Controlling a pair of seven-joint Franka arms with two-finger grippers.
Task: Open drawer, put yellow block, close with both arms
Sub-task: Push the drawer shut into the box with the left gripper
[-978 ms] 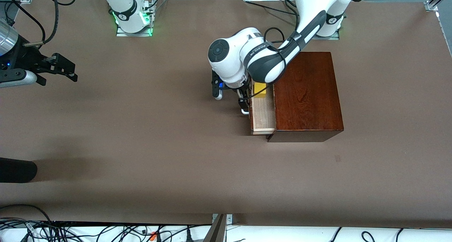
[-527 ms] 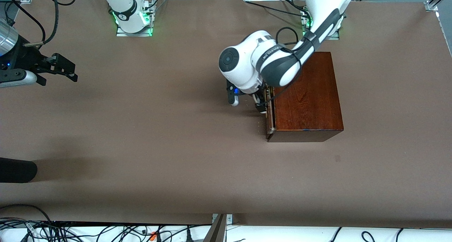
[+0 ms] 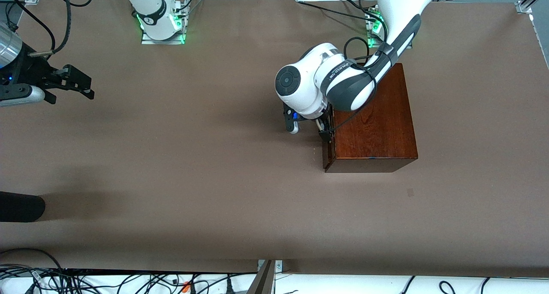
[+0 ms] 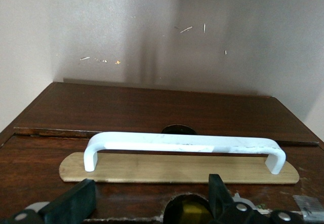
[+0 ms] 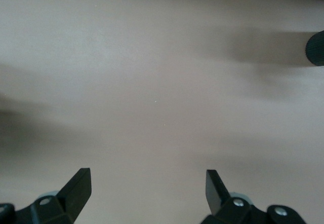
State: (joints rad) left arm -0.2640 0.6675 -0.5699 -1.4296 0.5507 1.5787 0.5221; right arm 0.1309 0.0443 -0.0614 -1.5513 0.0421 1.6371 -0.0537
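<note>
The drawer [image 3: 328, 146] sits pushed into the dark mahogany box [image 3: 373, 122], its front flush with the box. My left gripper [image 3: 322, 130] is at that front, open, with nothing between its fingers [image 4: 76, 201]. In the left wrist view the white bar handle [image 4: 182, 143] runs across the drawer front [image 4: 40, 158], just past the left gripper [image 4: 150, 193]. Something yellow [image 4: 190, 213] shows through a round hole in the front; the yellow block is hidden in the front view. My right gripper [image 3: 81, 86] waits open over bare table at the right arm's end, and the right wrist view shows the right gripper [image 5: 147, 181] empty.
A dark rounded object [image 3: 21, 206] lies at the table's edge on the right arm's end, nearer the front camera, and shows as the dark object [image 5: 316, 46] in the right wrist view. Cables [image 3: 128, 281] run along the table's near edge.
The left gripper has pushed the drawer from well out to fully shut in the box. The yellow block inside went out of sight in the front view. The right arm has not moved.
</note>
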